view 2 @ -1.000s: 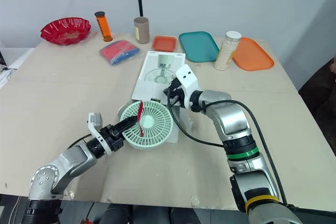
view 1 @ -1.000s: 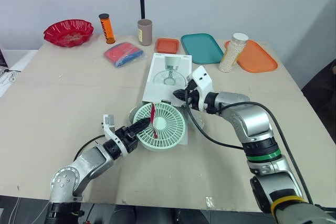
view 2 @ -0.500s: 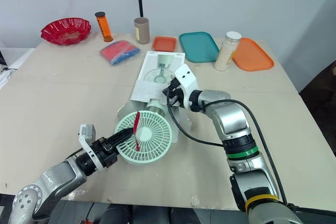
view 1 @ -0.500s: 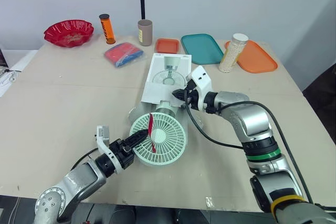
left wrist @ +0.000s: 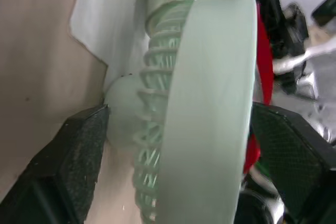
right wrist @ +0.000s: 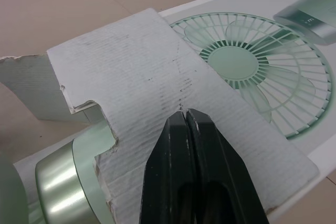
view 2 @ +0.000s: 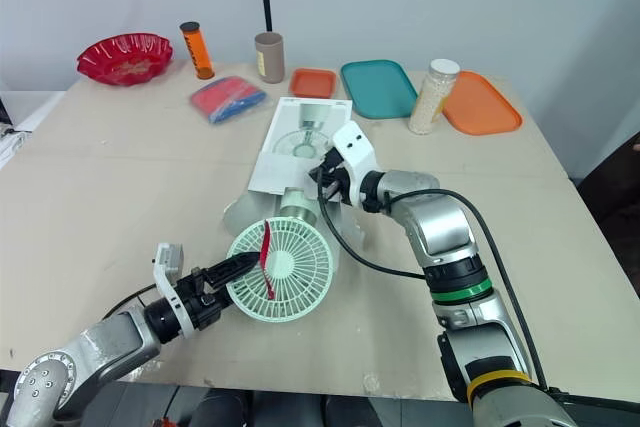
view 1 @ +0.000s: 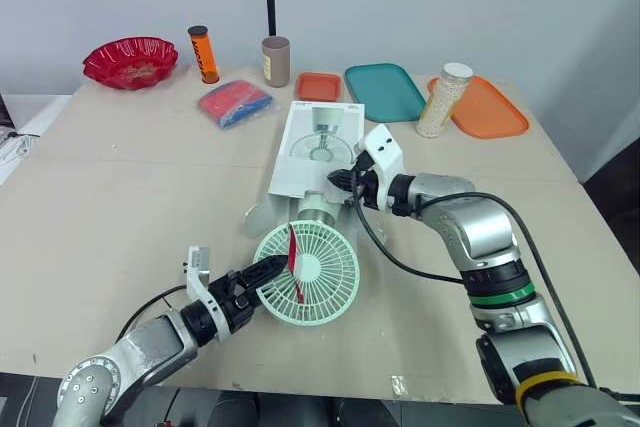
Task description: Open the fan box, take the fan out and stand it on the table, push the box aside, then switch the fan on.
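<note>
Mint-green round plastic desk fan (view 1: 310, 275) is being released at the grille rim by the left gripper (view 1: 270, 270); black fingers (left wrist: 79, 150) are opening on either side of the rim. Grille is out of the white cardboard fan box (view 1: 318, 142), over the beige table (view 1: 120, 177) on the robot's side; silver neck sits at the box's open mouth. Right gripper (view 1: 343, 181) is closed, tips pressed onto the torn end flap (right wrist: 131, 66). Red strip (view 1: 294, 262) is seen across the grille front.
</note>
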`<action>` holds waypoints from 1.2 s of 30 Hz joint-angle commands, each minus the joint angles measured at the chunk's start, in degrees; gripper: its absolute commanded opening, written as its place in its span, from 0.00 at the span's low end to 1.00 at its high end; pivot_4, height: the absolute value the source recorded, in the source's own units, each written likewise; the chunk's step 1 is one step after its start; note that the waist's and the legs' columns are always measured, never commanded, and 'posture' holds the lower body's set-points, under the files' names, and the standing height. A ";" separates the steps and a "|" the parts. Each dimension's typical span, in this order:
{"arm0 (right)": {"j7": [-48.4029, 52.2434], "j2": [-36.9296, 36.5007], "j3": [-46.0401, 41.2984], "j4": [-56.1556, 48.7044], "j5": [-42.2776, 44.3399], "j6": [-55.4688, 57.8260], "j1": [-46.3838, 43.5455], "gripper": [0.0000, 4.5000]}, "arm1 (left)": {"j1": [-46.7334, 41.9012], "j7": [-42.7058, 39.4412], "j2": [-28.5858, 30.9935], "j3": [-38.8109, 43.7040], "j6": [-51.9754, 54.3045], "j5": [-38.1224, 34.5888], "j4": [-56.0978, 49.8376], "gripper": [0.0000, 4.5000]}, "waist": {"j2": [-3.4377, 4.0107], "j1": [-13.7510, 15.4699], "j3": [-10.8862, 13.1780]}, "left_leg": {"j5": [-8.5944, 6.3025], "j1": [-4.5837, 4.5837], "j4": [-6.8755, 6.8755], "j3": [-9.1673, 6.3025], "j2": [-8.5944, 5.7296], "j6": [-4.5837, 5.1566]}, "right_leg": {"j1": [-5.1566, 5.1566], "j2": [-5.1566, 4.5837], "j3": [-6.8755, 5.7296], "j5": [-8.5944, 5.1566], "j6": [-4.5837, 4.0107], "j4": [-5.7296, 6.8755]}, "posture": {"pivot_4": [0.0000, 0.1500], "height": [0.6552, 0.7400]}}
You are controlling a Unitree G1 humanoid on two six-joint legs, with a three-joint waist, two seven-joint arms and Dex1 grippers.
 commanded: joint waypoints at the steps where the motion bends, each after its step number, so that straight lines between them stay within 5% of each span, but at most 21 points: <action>1: 0.22 0.27 -0.08 0.54 0.38 0.95 -0.05 0.00 | -0.09 -7.81 3.39 5.57 0.84 1.02 -0.96 0.99 | -0.03 0.00 0.05 | 0.00 -0.02 0.00 0.00 0.00 0.00 | -0.02 0.00 0.00 0.00 0.00 0.00 | 1.00 0.99; 9: 1.62 0.34 -1.97 -1.73 3.18 2.39 -1.04 0.00 | 3.95 -22.17 11.40 13.50 4.90 5.05 0.86 0.99 | -0.01 -0.12 0.12 | 0.01 -0.13 -0.09 0.07 0.02 -0.02 | -0.25 -0.02 0.02 -0.02 -0.02 -0.01 | 1.00 0.99; 14: 2.89 -0.58 -2.78 -3.72 4.93 3.00 -0.69 0.00 | 5.96 -43.39 17.89 17.63 -1.23 29.24 -0.42 0.99 | 0.16 -0.04 0.26 | 0.09 -0.45 -0.14 0.08 0.04 -0.10 | -0.91 0.01 -0.01 0.19 -0.39 -0.01 | 1.00 0.99; 20: 3.97 -2.15 -2.66 -4.06 4.84 2.40 0.48 0.00 | 4.21 -54.34 20.13 10.03 -22.60 64.76 -1.25 0.99 | 0.11 0.00 0.30 | 0.12 -0.60 -0.13 0.14 0.03 -0.05 | -0.98 -0.07 -0.01 0.22 -0.42 -0.03 | 1.00 0.99; 24: 3.73 -2.60 -2.59 -3.99 4.79 1.82 1.10 0.00 | 1.64 -59.37 22.03 1.04 -57.13 97.00 9.49 0.99 | 0.12 0.08 0.31 | 0.14 -0.65 -0.18 0.17 0.04 -0.02 | -0.97 -0.05 -0.02 0.27 -0.51 -0.03 | 1.00 0.99; 31: 2.45 -2.44 -2.49 -3.98 4.37 1.07 1.98 0.00 | -9.34 -56.65 20.55 -1.12 -97.43 115.18 31.70 0.99 | 0.10 0.06 0.31 | 0.19 -0.70 -0.19 0.32 0.07 0.12 | -1.00 -0.17 -0.03 0.35 -0.52 -0.03 | 1.00 0.99; 36: 1.68 -2.32 -2.65 -4.91 4.56 1.56 2.37 0.00 | -17.68 -48.66 17.77 -0.03 -116.06 126.86 40.75 0.99 | 0.09 0.09 0.29 | 0.19 -0.75 -0.19 0.33 0.07 0.17 | -0.97 -0.19 -0.03 0.43 -0.43 -0.03 | 1.00 0.99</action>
